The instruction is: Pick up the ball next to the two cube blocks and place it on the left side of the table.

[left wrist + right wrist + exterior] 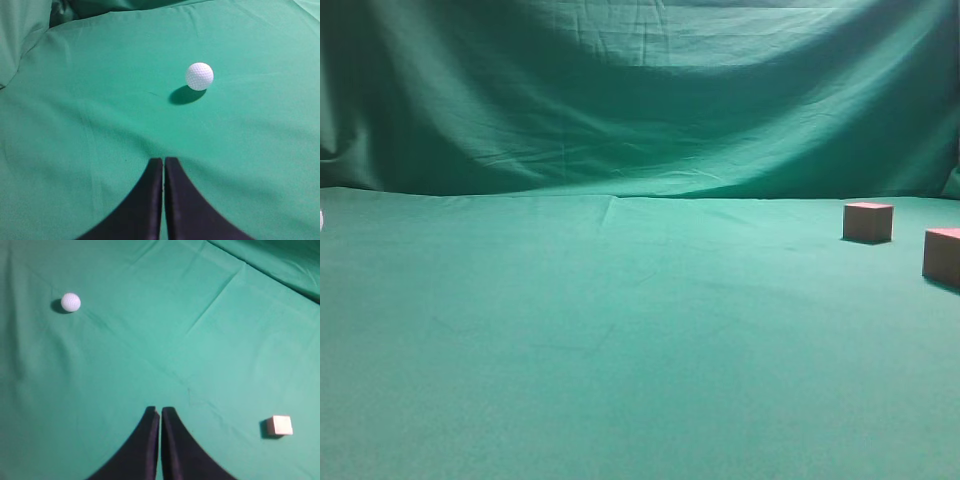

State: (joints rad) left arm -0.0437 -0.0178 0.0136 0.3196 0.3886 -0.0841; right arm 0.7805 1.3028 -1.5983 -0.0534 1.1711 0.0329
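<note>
The white dimpled ball (199,76) lies on the green table (100,125), ahead and a little right of my left gripper (163,160), which is shut and empty and apart from it. The ball also shows far to the upper left in the right wrist view (70,302), and as a white sliver at the left edge of the exterior view (321,220). My right gripper (160,410) is shut and empty above bare cloth. The two cube blocks (868,221) (942,256) stand at the right of the table. One cube (279,425) lies right of my right gripper. Neither gripper shows in the exterior view.
Green cloth rises as a backdrop (640,100) behind the table. Folds of it bunch at the upper left of the left wrist view (25,35). A crease runs across the cloth (215,305) ahead of my right gripper.
</note>
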